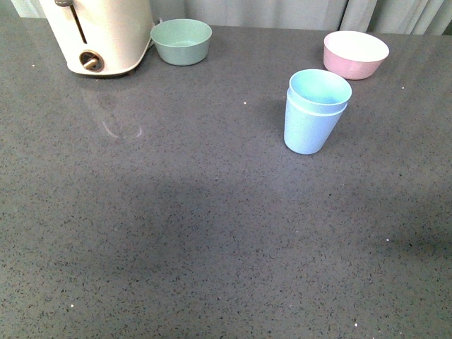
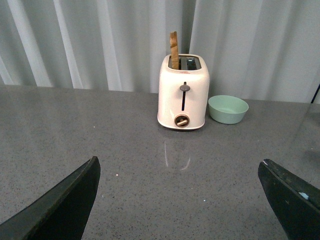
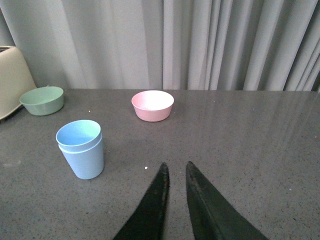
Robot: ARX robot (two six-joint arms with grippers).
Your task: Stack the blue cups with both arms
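A dark grey speckled desk point(image 1: 176, 233) fills the front view, and pale grey curtains point(image 2: 100, 40) hang along its far edge. No arm shows in the front view.

At the far left stands a cream toaster point(image 1: 99, 35), upright, with 1 brown slice point(image 2: 174, 50) rising from 1 of its slots in the left wrist view. Just to its right sits the mint green bowl point(image 1: 181, 41), upright; nothing can be seen inside it. Farther right, near the back edge, sits the pink bowl point(image 1: 355, 54), its pale inside showing no contents.

The 2 blue cups point(image 1: 314, 111) stand upright on the desk in front of the pink bowl, apart from it and slightly to its left. One is nested in the other, so 2 rims show, one just above the other. They are pale blue, matte, tapered toward the base and handleless, with a lighter aqua inside that holds nothing visible.

The left pincer point(image 2: 180, 200) has its black fingers point(image 2: 60, 205) spread wide, with nothing between them, facing the toaster from well back. The right pincer point(image 3: 175, 172) has its fingers nearly together with only a thin gap, gripping nothing, and hangs above the desk to the right of the cups without touching them.
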